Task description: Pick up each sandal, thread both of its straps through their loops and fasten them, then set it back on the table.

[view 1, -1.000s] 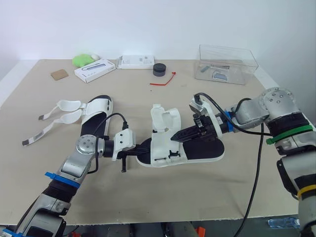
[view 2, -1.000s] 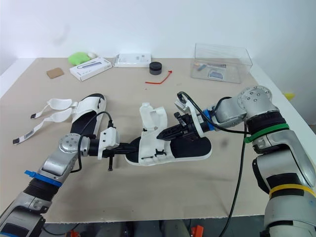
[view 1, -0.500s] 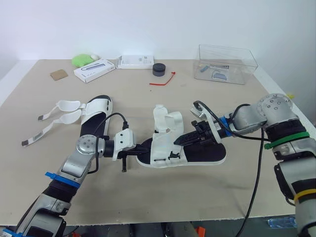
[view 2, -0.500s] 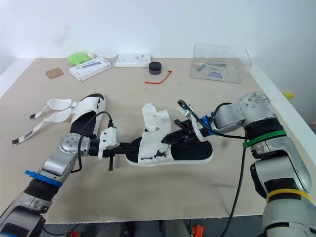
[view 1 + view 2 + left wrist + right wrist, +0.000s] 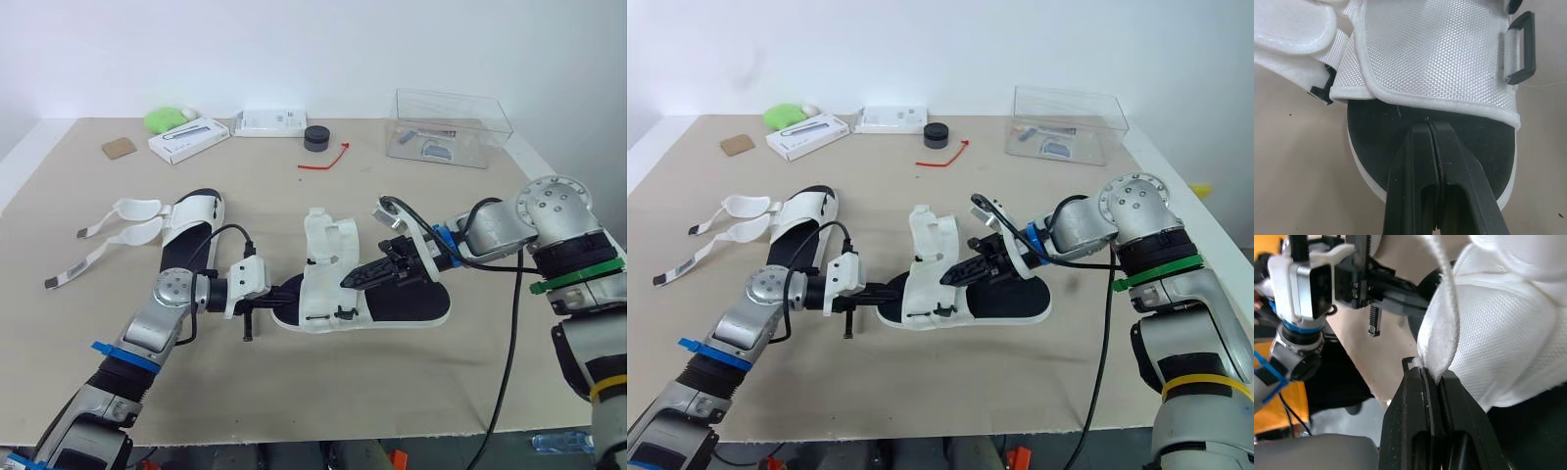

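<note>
From the left eye view, the left hand [image 5: 282, 293] reaches the toe end of the middle sandal [image 5: 397, 305], which lies on the tabletop [image 5: 441, 392]. The right hand [image 5: 349, 282] comes in over the black footbed to the white upper. A second sandal [image 5: 191, 223] lies well apart towards the robot's left, its straps spread out flat.

The left wrist view shows that hand's fingers [image 5: 1413, 161] pressed together over the black footbed, with their tips against the piped hem of the white mesh upper. Whether they pinch the hem I cannot tell. A black loop [image 5: 1521, 49] sits at the side of the upper.

In the right wrist view, that hand's fingers [image 5: 1413, 396] are clamped on the thin edge of a white strap [image 5: 1445, 308]. Beyond it is the left hand.
</note>
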Tool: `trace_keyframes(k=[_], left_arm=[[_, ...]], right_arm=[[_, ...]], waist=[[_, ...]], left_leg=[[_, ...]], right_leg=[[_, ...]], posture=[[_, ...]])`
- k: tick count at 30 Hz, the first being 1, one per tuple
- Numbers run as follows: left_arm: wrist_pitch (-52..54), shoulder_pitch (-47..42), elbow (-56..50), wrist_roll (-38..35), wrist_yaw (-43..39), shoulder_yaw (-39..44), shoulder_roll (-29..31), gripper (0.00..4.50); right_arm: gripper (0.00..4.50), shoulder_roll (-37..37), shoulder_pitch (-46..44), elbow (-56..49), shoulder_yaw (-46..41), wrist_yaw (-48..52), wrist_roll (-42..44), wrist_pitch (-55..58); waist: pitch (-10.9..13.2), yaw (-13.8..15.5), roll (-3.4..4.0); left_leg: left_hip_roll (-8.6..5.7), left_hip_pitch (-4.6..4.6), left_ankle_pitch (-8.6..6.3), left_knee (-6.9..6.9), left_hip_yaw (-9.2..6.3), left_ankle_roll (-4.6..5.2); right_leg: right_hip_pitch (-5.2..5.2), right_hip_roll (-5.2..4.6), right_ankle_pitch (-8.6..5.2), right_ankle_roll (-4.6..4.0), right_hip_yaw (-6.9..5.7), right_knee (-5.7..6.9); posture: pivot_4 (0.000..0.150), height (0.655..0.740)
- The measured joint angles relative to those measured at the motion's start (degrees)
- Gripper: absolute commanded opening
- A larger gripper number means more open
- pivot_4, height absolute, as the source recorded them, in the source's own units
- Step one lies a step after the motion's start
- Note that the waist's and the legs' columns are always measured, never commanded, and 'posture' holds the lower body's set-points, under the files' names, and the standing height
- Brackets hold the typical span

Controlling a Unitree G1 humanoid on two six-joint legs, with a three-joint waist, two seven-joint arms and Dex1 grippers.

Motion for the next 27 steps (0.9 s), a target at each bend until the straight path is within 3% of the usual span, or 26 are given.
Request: trace_keyframes(k=[8, 9, 11, 13, 24, 27], left_arm=[[-0.03, -0.18, 0.41, 0.0, -0.06, 0.04, 0.06, 0.0], [-0.01, -0.18, 0.42, 0.0, -0.06, 0.05, 0.06, 0.0], [0.0, -0.2, 0.42, 0.0, -0.08, 0.07, 0.08, 0.0], [0.0, -0.2, 0.42, 0.0, -0.17, 0.04, 0.08, 0.0], [0.1, -0.25, 0.42, -0.01, -0.35, 0.0, 0.08, 0.0], [0.13, -0.27, 0.42, 0.0, -0.35, 0.01, 0.08, 0.0]], right_arm=[[0.01, -0.77, 3.38, -8.27, -0.94, -4.02, 0.96, -3.16], [0.57, -0.8, 4.04, -9.72, -1.49, -4.29, 0.72, -3.63], [0.98, -0.81, 4.81, -11.88, -1.69, -4.44, 0.39, -4.17], [1.82, -0.69, 5.15, -13.74, -1.69, -4.9, 0.96, -4.98], [1.82, 0.56, 3.41, -14.05, -4.97, -5.93, -1.42, -8.38], [1.05, 1.55, 3.44, -12.98, -5.61, -6.03, -2.84, -8.45]], waist=[[-0.02, 0.0, 0.02], [-0.03, 0.0, 0.02], [-0.03, -0.01, 0.02], [-0.02, -0.01, 0.03], [-0.03, -0.01, 0.02], [-0.02, -0.01, 0.02]], left_leg=[[0.0, 0.02, 0.0, 0.0, -0.02, 0.0], [0.0, 0.02, 0.0, 0.0, -0.02, 0.0], [0.0, 0.02, 0.0, 0.0, -0.02, 0.0], [0.0, 0.02, 0.0, 0.01, -0.01, 0.0], [0.0, 0.01, 0.0, 0.02, 0.03, 0.0], [0.0, 0.01, 0.0, 0.02, 0.02, 0.0]], right_leg=[[0.0, 0.01, 0.0, 0.0, -0.02, 0.01], [0.0, 0.01, 0.0, 0.0, -0.02, 0.01], [0.0, 0.01, 0.0, 0.0, -0.01, 0.01], [0.0, 0.0, 0.0, 0.0, -0.01, 0.01], [0.0, -0.02, 0.01, 0.01, 0.01, 0.01], [0.0, -0.01, 0.01, 0.01, 0.0, 0.01]], posture=[[0.15, 0.74], [0.15, 0.74], [0.15, 0.74], [0.15, 0.74], [0.15, 0.74], [0.15, 0.74]])
